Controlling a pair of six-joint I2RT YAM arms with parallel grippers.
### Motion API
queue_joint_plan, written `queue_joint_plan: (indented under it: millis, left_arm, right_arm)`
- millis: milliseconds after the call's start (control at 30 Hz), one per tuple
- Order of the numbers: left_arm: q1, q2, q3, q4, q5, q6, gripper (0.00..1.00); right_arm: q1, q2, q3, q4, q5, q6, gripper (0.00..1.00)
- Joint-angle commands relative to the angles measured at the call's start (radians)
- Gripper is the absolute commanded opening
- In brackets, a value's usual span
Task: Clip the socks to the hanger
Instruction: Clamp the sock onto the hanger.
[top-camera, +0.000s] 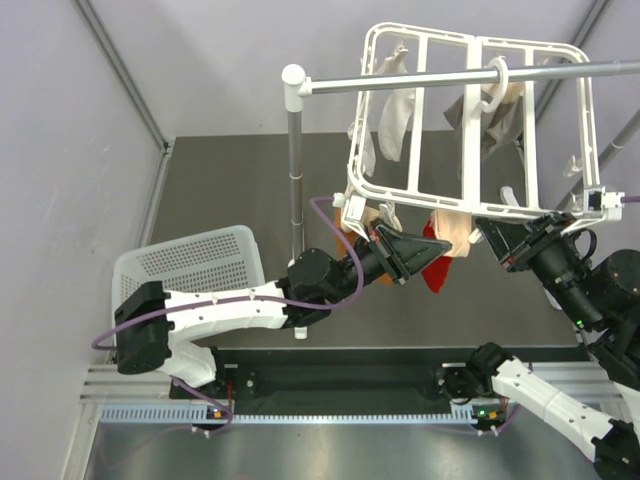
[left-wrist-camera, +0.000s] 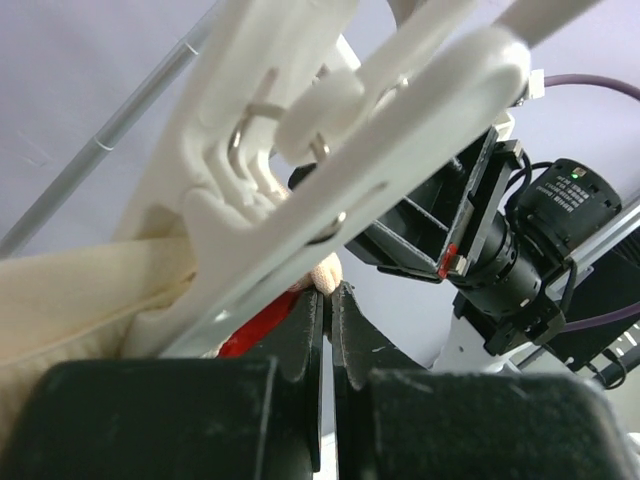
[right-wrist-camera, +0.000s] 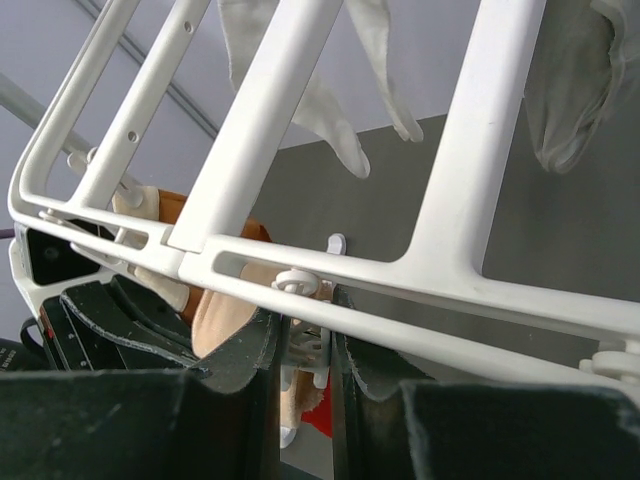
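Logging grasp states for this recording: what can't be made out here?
- Left wrist: what the left tool pinches; its closed tips hide it.
- Top external: whether a clip holds the red sock; the left tool overlaps it.
- Right wrist: whether the right tool squeezes the clip peg; the hanger blocks it.

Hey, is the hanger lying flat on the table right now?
No, the hanger hangs by its hook from the metal rail, above the table.

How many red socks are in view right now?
1: the red sock hangs below the hanger's near edge, pinched at the left claw's tip. Another may be hidden.
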Motion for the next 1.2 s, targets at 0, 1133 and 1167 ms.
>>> queue_joint_plan:
  millis: [0,1133,1167]
  left_arm:
    - [-0.001,-0.001,-0.001,0.117,0.021,-0.025,0.0]
    - [-0.001,0.051,0.03,0.129,0.012,-0.071,0.0]
    - [-0.001,0.048,0.027,0.118,0.001,-0.074,0.0]
  right_arm:
    - [0.012,-0.012,-0.01,-0.004,-0.039,0.015,0.0]
    - [0.012,-0.062,-0.056,0.072,-0.066,0.074,0.53]
    - [0.012,-0.062,-0.053,0.066,-0.067,0.067,0.56]
